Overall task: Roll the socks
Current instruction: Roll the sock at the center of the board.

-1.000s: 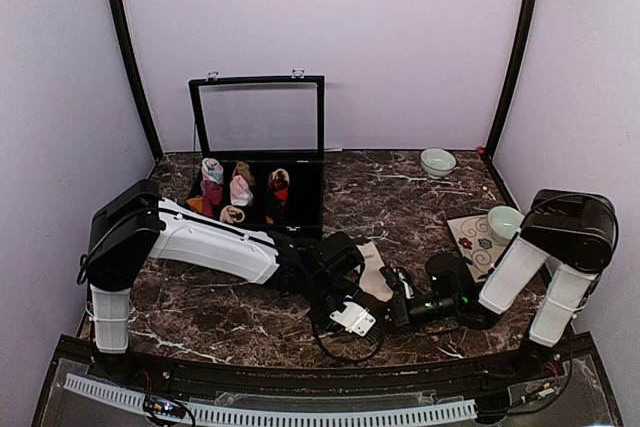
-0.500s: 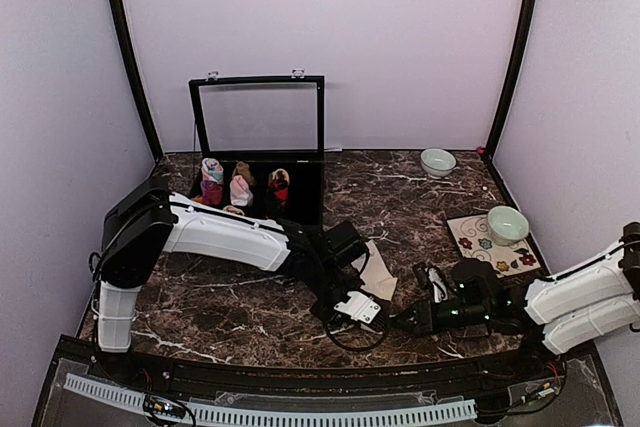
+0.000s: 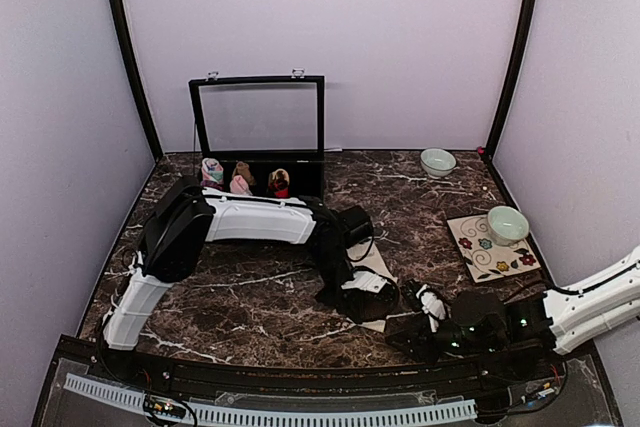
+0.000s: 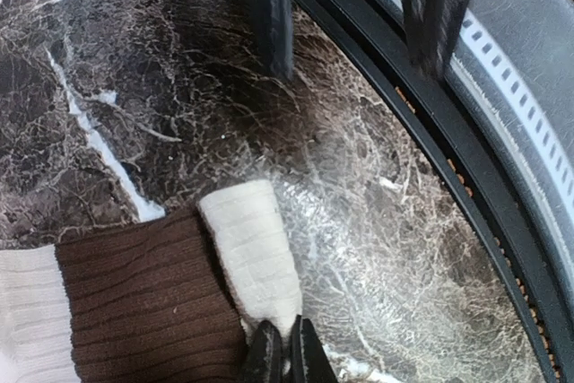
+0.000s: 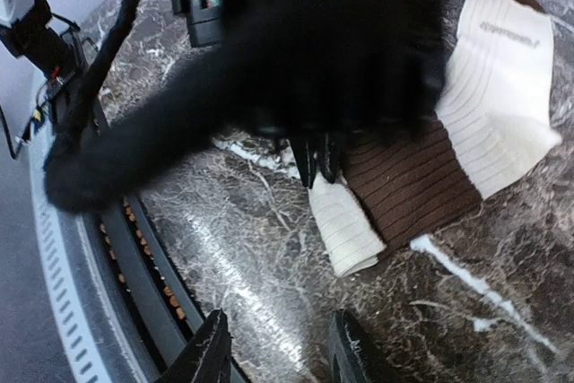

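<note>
The left tool (image 4: pixel 285 354) is pinching its fingers tight together on the narrow cream end of the cream sock (image 5: pixel 502 78), right at the fabric's edge. The sock is lying flat on the marble tabletop (image 3: pixel 250 292), a little toward 5 o'clock from the middle in the top view, close to the near rim. In the left wrist view its brown ribbed band (image 4: pixel 152 302) is lying at 9 o'clock of the pinched cream strip and touching it, with more cream fabric showing beyond at the far left. In the right wrist view the band is running between the wide cream part at 2 o'clock and the small strip at 8 o'clock.

The right tool (image 5: pixel 280 334) is holding its fingers apart with nothing between them, hanging low over bare marble just beside the sock, at 4 o'clock of it in the top view.

A black box (image 3: pixel 310 197) is standing open at 11 o'clock with rolled bundles (image 3: pixel 240 185) inside. A pale bowl (image 3: pixel 437 161) is sitting at 1 o'clock, and a second bowl (image 3: pixel 507 222) is resting on a patterned mat (image 3: pixel 480 252) at 3 o'clock.
</note>
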Action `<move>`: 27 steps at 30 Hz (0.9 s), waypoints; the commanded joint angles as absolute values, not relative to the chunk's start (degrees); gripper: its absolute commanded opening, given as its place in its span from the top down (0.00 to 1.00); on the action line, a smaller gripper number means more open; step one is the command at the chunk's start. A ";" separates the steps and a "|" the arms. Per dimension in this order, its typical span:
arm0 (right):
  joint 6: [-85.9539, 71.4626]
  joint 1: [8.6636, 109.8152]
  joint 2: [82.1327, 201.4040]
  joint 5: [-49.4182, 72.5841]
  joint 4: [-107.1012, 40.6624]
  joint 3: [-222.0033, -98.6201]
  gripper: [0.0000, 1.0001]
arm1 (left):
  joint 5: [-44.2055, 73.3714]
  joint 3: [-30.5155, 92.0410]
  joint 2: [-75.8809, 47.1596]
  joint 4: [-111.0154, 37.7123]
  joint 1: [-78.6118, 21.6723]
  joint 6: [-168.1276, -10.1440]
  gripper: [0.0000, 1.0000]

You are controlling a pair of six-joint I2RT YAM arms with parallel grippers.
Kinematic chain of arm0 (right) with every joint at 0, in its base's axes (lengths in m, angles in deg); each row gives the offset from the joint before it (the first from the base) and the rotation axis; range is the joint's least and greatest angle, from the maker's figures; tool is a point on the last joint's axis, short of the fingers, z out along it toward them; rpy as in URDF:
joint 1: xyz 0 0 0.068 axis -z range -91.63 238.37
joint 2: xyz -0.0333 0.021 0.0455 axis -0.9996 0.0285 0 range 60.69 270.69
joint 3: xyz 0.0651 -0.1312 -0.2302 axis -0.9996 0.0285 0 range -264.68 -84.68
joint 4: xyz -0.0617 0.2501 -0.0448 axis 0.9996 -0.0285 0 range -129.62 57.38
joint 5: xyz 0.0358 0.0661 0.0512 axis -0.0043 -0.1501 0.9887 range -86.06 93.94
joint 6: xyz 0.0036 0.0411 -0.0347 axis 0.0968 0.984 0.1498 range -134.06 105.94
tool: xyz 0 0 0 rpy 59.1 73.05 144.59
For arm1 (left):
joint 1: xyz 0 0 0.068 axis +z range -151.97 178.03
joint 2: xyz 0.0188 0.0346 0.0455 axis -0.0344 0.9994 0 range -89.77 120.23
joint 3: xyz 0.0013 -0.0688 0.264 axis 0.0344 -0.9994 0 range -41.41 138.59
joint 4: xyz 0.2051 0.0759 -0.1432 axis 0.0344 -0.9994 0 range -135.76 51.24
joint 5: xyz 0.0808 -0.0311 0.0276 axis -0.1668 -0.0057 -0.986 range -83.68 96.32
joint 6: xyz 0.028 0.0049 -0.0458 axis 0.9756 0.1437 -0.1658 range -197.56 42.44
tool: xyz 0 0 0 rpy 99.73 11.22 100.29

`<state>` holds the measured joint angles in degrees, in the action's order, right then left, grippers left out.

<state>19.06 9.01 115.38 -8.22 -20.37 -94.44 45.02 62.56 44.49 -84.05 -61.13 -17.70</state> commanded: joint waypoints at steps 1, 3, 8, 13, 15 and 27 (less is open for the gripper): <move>11.56 5.28 122.80 -16.91 -23.66 -100.84 0.64 | 48.01 66.29 50.28 -100.44 -60.18 -17.03 1.00; 9.22 3.56 127.92 -18.40 -24.93 -104.08 0.65 | 48.33 67.66 51.30 -102.44 -60.11 -16.76 1.00; 2.03 1.72 137.48 -21.90 -26.88 -110.73 0.66 | 51.30 68.31 52.46 -105.03 -59.98 -16.44 1.00; -4.89 1.73 142.06 -23.64 -25.62 -113.74 0.65 | 50.83 70.14 54.62 -108.44 -59.82 -15.41 1.00; -6.88 1.71 143.89 -23.51 -25.60 -115.07 0.64 | 50.72 70.45 55.14 -108.42 -59.64 -15.70 1.00; -9.13 1.71 150.71 -22.69 -19.07 -116.00 0.70 | 49.54 71.78 55.86 -106.62 -59.45 -17.82 0.99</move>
